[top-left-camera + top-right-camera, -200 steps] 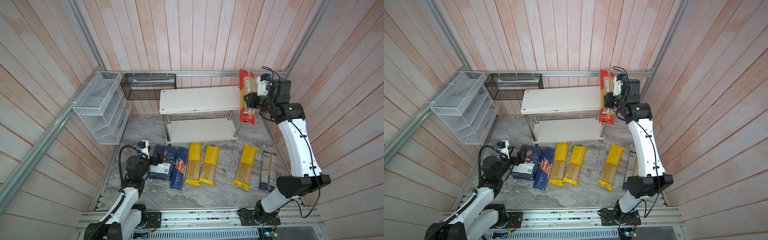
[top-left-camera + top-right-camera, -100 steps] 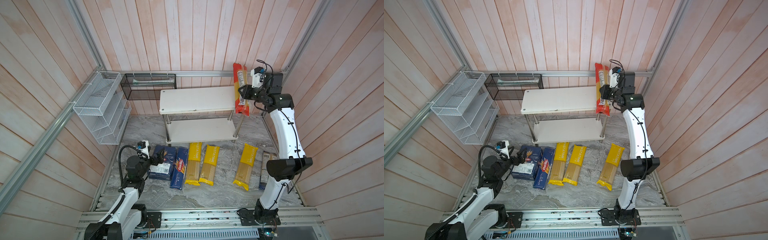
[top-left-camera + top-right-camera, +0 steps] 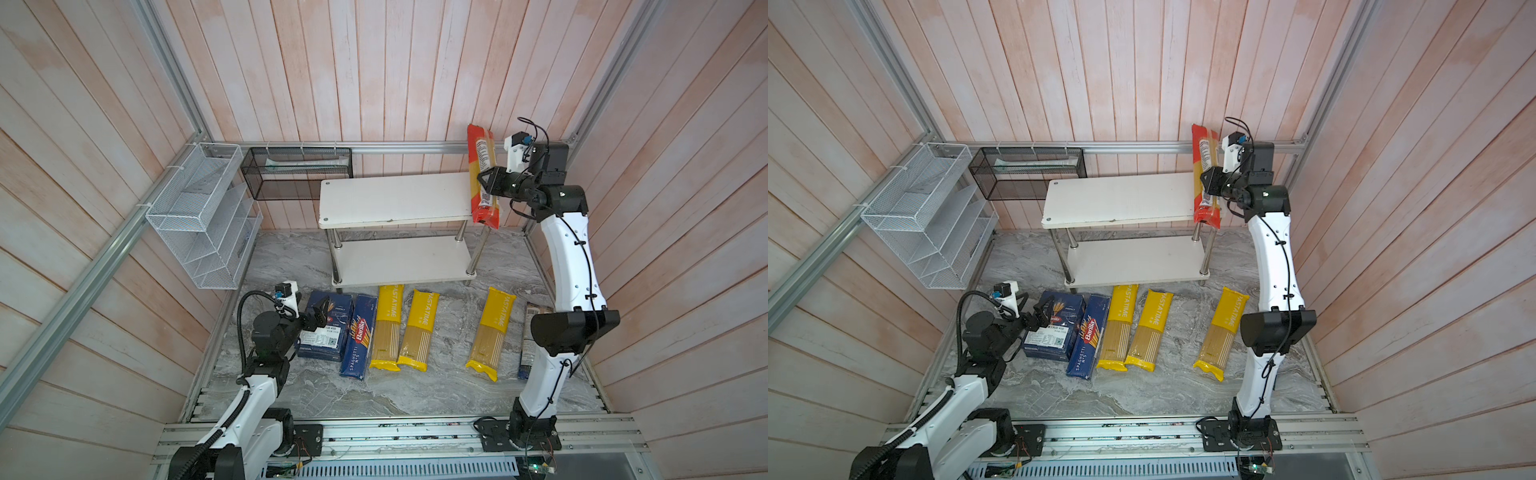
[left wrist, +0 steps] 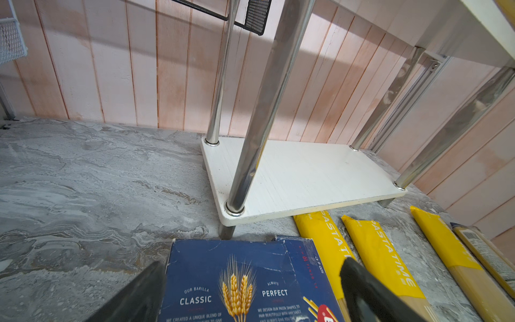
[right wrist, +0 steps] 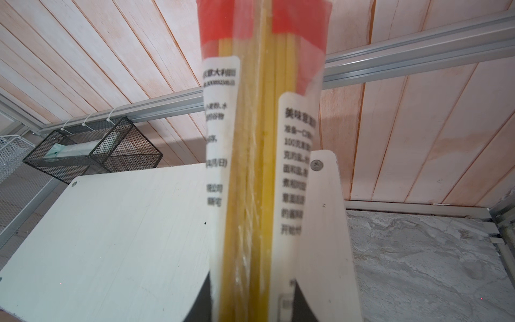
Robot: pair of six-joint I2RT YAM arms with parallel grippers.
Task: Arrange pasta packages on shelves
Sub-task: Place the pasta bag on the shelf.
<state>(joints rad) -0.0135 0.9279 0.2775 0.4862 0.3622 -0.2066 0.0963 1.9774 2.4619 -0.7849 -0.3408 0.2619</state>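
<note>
Red-ended bag (image 3: 481, 153) is clamped at its middle between the fingers of the right gripper (image 3: 487, 183), with both ends reaching well past them. It hangs over the right end of the shelves' top board (image 3: 395, 199); I cannot tell whether it touches. The carry looks nearly done. Next, the bag wants laying flat on the board below the fingers, then release.

Left gripper (image 3: 318, 316) has its fingers apart, held above the wider Barilla box (image 3: 332, 343). Beyond them lie the blue pack (image 3: 358, 336), three yellow bags (image 3: 386, 328) and a dark-ended bag (image 4: 490, 259). Nothing seems to block the board; the black mesh basket (image 3: 297, 172) hangs well apart.
</note>
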